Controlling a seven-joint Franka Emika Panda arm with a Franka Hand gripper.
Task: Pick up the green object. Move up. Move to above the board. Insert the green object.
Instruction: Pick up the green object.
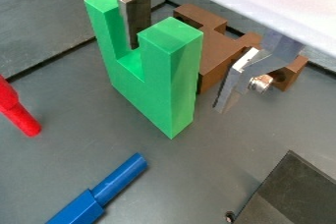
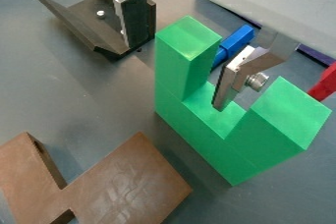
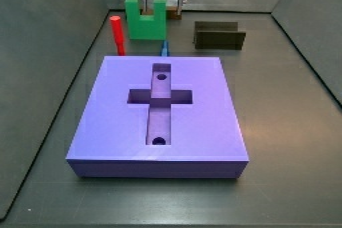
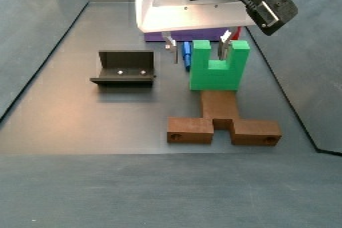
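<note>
Standing on a dark grey desk [image 4: 80, 102] hemmed by low dark walls, the green block [image 4: 218, 70] sits upright, prongs up, at the far end from the board [image 3: 160, 112] in a side view. The pincer [image 1: 184, 46] is down over it: in both wrist views one silver finger [image 1: 132, 2] sits in the notch between the prongs and the other finger [image 2: 243, 76] hangs clear of the outer face of one prong, so the jaws straddle that prong. The pads do not press on it.

The board lies flat near the camera in a side view, its cross recess and two round holes bare, well apart from the green block. A red cylinder [image 3: 116, 32] stands upright just beside the green block, and a blue piece [image 1: 105, 191] lies on the desk close by. The fixture [image 4: 124, 69] stands to one side. A brown piece [image 4: 221, 120] lies flat just beside the green block.
</note>
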